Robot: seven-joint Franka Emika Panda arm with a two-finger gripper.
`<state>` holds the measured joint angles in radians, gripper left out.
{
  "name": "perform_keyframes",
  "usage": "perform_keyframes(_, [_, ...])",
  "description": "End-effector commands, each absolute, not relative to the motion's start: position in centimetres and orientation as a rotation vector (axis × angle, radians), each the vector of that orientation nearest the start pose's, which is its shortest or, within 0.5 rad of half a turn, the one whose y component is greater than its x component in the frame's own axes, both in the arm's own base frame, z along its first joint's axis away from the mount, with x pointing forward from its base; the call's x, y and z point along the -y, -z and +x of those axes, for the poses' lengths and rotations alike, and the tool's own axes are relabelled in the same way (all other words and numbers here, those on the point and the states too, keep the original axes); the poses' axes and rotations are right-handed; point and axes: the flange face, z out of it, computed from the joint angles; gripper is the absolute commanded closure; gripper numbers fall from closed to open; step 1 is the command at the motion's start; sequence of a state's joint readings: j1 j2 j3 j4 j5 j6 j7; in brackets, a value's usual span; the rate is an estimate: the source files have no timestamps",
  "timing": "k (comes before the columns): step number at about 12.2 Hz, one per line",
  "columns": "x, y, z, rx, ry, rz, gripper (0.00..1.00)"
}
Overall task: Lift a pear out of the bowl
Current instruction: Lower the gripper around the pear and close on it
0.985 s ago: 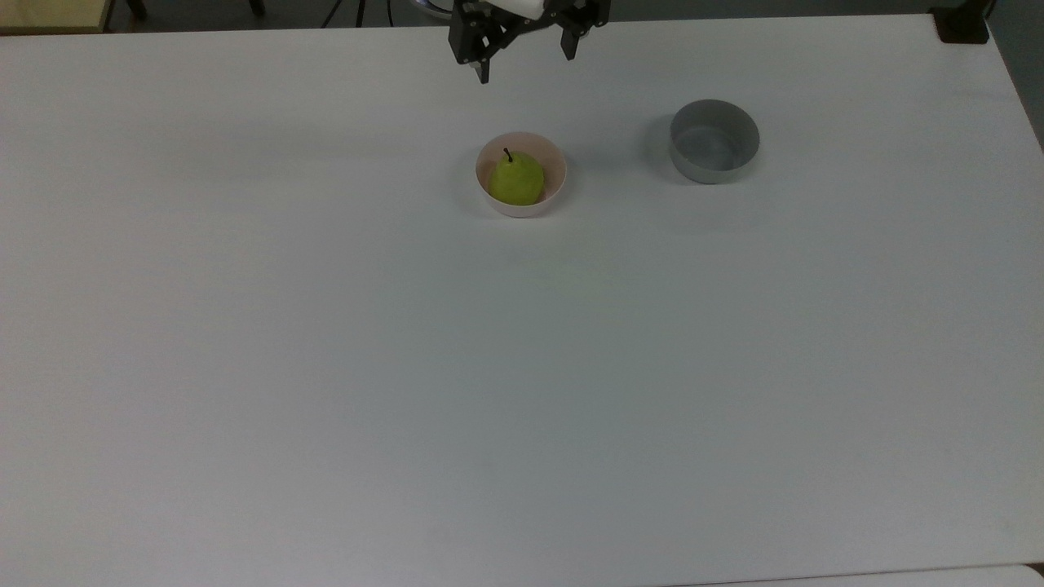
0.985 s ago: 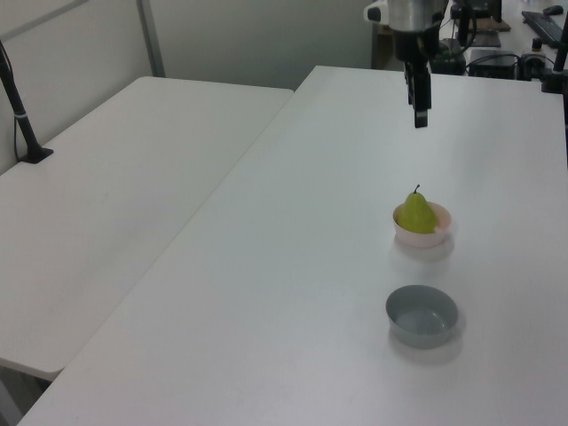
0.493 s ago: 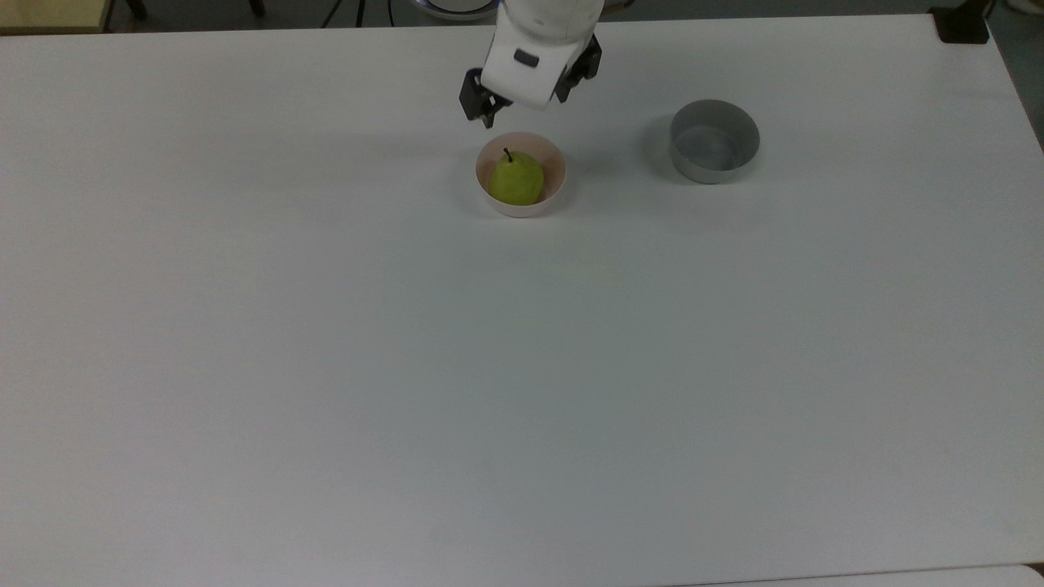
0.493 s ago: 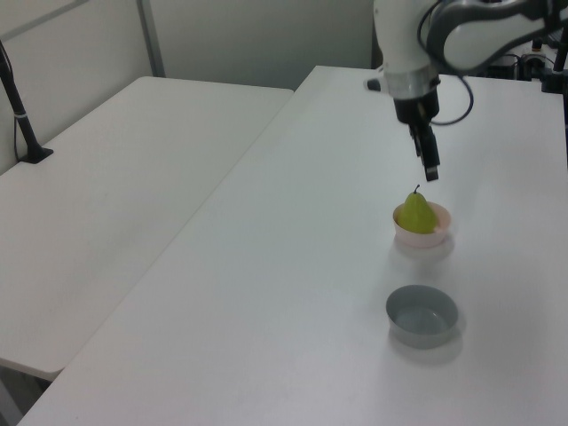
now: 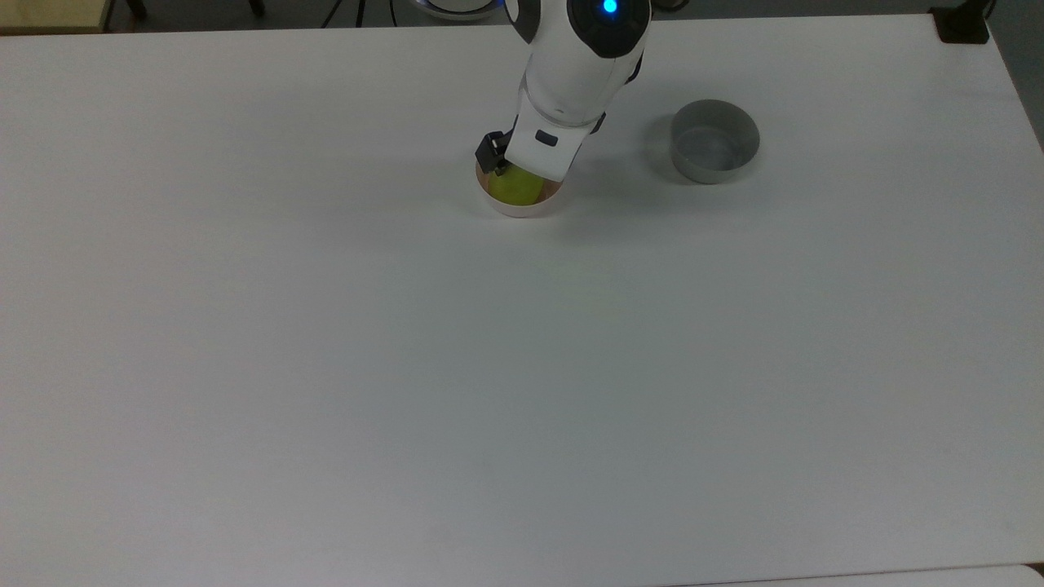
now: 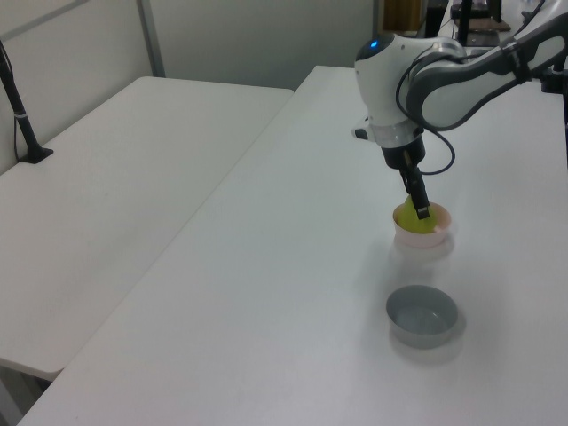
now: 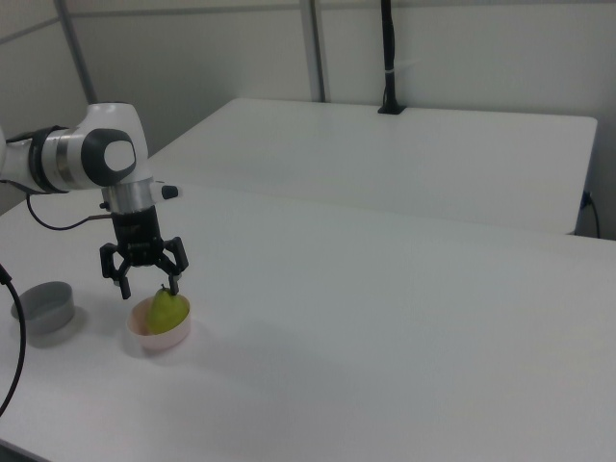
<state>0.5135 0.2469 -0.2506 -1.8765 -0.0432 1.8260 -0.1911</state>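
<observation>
One pear (image 7: 166,308), two bowls: pink bowl (image 7: 159,336), grey bowl (image 7: 47,310), open gripper (image 7: 150,286) above

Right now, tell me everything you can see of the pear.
The pear is small, yellow-green and smooth-skinned, with a rounded body. It sits upright in the pale pink bowl on the white table, its top rising above the rim. The open gripper hangs right over it, fingers spread to either side of its upper part; whether they touch it cannot be told.
</observation>
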Motion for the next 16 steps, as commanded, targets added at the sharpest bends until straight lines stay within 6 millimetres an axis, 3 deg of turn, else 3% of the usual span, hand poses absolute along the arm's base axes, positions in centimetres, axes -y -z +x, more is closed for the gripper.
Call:
perform_keyframes(1, [-15.5,-35.3,55.9,0.789,-0.465,-3.129,0.04])
perform_keyframes(12, [-15.0,-31.8,56.0,0.865,-0.519,-3.15,0.19])
perform_keyframes(16, [-14.9,-32.6,56.1,0.89,-0.514,-3.138,0.52])
